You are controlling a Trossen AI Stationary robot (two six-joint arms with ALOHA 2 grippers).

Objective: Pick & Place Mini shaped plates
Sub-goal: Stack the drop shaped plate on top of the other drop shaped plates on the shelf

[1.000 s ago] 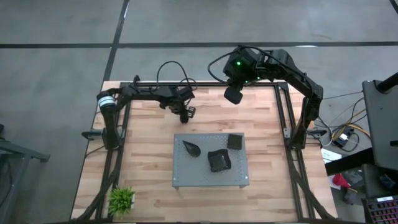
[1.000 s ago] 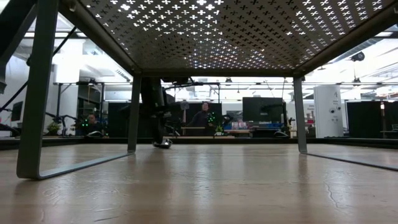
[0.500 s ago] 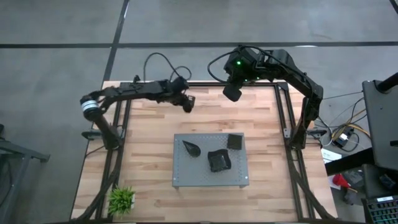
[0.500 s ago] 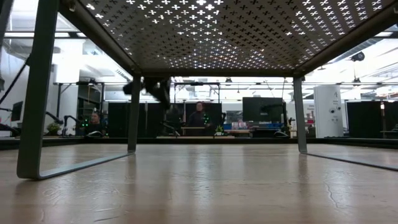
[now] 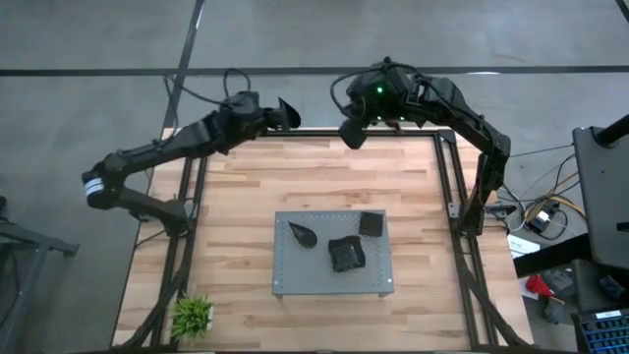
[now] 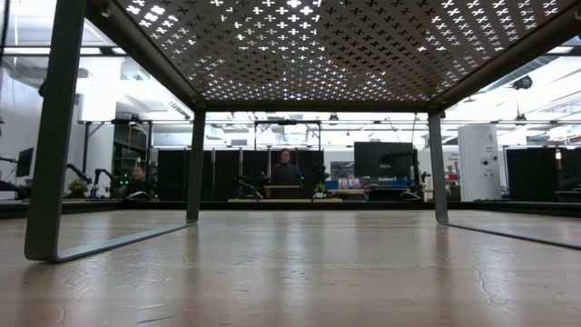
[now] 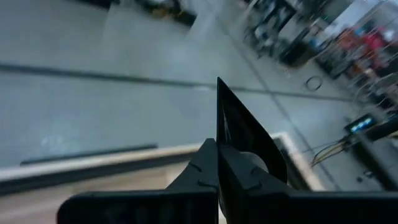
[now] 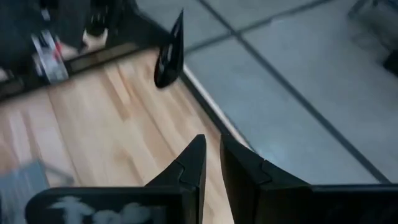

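Two pincers at the table's (image 5: 246,206) far edge, left pincer (image 5: 287,113) clamping seemingly a teardrop plate (image 7: 245,134), right pincer (image 5: 350,134) slightly parted, empty.

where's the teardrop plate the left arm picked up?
In the left gripper, pinched on edge: in the high view the teardrop plate sits at the table's far edge, left of centre, close to the right gripper. The other plates lie on the perforated board.

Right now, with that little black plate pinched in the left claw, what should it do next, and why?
Probably hand it over to the right gripper. The left gripper, shut on a teardrop plate, hangs over the table's far edge, while three other plates already sit on the grey board.
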